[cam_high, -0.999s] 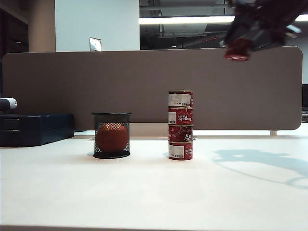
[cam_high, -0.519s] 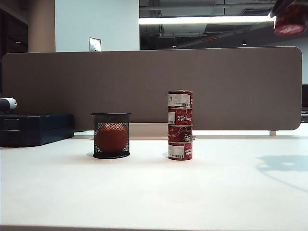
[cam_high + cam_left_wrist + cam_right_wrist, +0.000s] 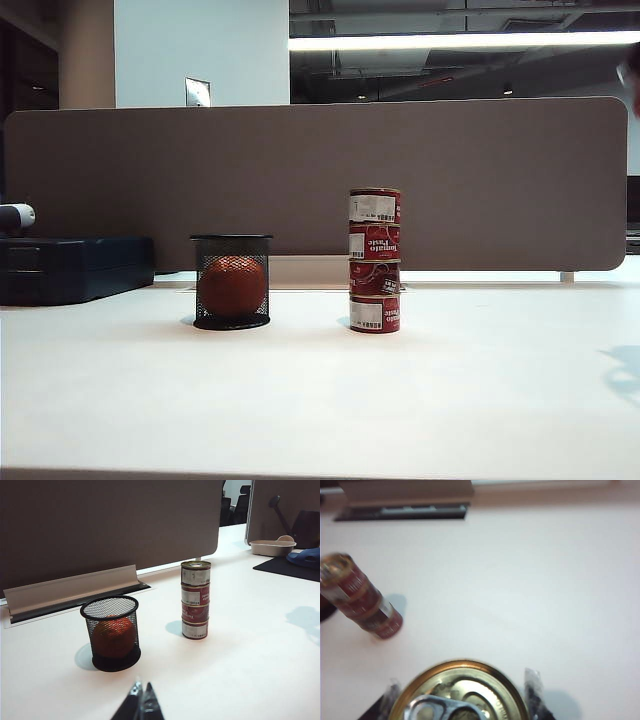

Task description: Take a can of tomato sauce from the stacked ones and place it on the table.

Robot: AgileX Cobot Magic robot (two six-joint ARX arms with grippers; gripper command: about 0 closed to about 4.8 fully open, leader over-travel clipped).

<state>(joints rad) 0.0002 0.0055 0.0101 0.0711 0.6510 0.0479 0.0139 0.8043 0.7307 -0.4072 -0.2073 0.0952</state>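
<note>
White bench (image 3: 300,400) fills the lower part of the outside view, with a brown panel (image 3: 300,180) standing behind it. Near the middle stands the stack (image 3: 375,260) of four small red cans, straight up. To its left, well apart, sits a black mesh cup (image 3: 232,282) with an orange-red ball (image 3: 232,287) inside. A dark blue box (image 3: 75,268) lies at the far left edge. In the right wrist picture, the right hand (image 3: 461,692) is up above the bench, and its two fingers (image 3: 532,686) sit on each side of a can (image 3: 460,692). We see the can's gold top with its pull tab. The hand grips the can, and the stack (image 3: 359,596) shows lower down and off to the side. The left hand (image 3: 141,701) is held level, well above the bench in front of the cup (image 3: 112,632), its fingers closed together with nothing between them.
</note>
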